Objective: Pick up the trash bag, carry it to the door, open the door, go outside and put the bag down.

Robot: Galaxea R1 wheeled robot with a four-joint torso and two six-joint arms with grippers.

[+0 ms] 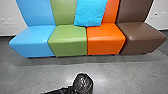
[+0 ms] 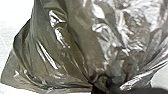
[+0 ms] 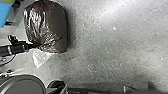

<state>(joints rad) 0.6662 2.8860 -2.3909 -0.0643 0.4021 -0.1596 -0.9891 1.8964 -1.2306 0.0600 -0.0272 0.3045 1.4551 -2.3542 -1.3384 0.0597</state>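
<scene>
1. In the head view, the trash bag (image 1: 83, 83), black and glossy, was seen ahead of the robot, above the grey floor (image 1: 120, 72) and well apart from the padded seats.
2. The bag's gathered neck was grasped by the left gripper (image 1: 71, 89).
3. A row of blue (image 1: 35, 38), green (image 1: 67, 38), orange (image 1: 106, 38) and brown (image 1: 142, 37) seats was shown there, with a bright blue cushion (image 1: 90, 12) propped against the green and orange backs.
4. In the left wrist view, the creased plastic was shown close up, drawn together into folds at the neck.
5. In the right wrist view, the bag's full, rounded body was revealed, with a pale loose flap (image 3: 41, 59) spread past the grasped neck.
6. Whether the floor was touched by the bag could not be told.
7. The right gripper's state could not be told.
</scene>
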